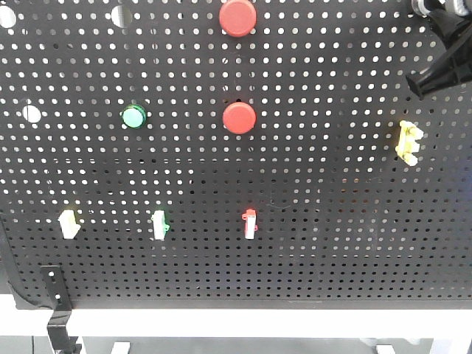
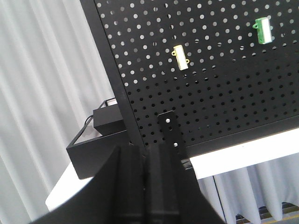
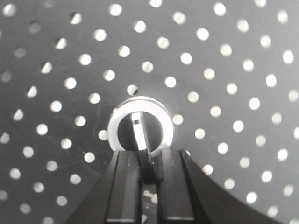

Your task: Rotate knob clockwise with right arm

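The right arm (image 1: 441, 68) reaches in at the upper right of the front view, against the black pegboard (image 1: 324, 221). Its jaws are clenched on the handle bar of the knob (image 3: 140, 127), mid-frame in its wrist view. The left arm (image 2: 145, 186) hangs low, jaws pressed together and empty, near the white surface (image 2: 243, 156) and grey curtains (image 2: 42, 93).

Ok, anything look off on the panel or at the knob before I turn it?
Nothing damaged or askew. The right gripper has its jaws closed on the handle bar of the knob, and the bar stands near upright. Only oddity: three larger holes in the upper left of the pegboard, as if fittings are missing.
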`<state>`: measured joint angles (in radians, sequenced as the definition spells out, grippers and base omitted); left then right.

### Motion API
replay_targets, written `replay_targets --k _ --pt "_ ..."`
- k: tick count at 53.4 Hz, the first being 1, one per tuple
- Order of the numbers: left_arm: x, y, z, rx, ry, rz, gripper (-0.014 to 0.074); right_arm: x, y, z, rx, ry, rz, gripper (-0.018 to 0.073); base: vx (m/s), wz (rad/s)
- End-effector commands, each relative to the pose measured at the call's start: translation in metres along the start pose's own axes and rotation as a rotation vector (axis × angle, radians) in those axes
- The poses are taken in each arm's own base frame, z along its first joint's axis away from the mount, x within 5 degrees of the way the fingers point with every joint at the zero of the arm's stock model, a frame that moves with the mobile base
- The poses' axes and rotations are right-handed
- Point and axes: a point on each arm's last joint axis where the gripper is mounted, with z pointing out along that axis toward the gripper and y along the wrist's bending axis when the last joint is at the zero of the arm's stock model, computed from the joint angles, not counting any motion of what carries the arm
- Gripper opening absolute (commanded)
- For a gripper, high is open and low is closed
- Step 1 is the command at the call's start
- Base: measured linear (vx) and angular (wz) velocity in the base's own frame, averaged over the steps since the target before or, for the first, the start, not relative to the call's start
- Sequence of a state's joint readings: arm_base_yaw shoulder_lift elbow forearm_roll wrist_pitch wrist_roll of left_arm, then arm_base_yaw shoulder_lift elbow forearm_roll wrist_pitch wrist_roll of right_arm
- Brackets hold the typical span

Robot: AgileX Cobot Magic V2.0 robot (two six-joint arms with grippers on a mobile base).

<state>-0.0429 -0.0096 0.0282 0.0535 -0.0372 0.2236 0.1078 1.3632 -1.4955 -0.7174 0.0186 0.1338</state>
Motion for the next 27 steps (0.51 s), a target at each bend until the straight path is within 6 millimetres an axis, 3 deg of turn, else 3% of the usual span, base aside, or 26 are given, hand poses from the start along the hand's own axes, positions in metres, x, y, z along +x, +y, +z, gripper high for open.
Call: replay_targets --k 1,12,27 --pt "0.0049 -0.0022 0.0016 0.004 -0.028 -0.01 -0.0006 -0.0228 -0.0163 -0.0036 0.04 -0.119 0.075 0.0171 0.0 0.0" --pt "0.0049 -0.0022 0.0016 0.004 -0.028 -0.01 -0.0006 -0.0233 -0.0177 -0.0047 0.037 -0.122 0.288 0.0081 0.0 0.0" --pt "0.0049 -0.0022 0.0016 0.004 -0.028 -0.01 -0.0006 -0.0257 -0.0219 -0.0121 0.043 -0.092 0.424 -0.0013 0.0 0.0"
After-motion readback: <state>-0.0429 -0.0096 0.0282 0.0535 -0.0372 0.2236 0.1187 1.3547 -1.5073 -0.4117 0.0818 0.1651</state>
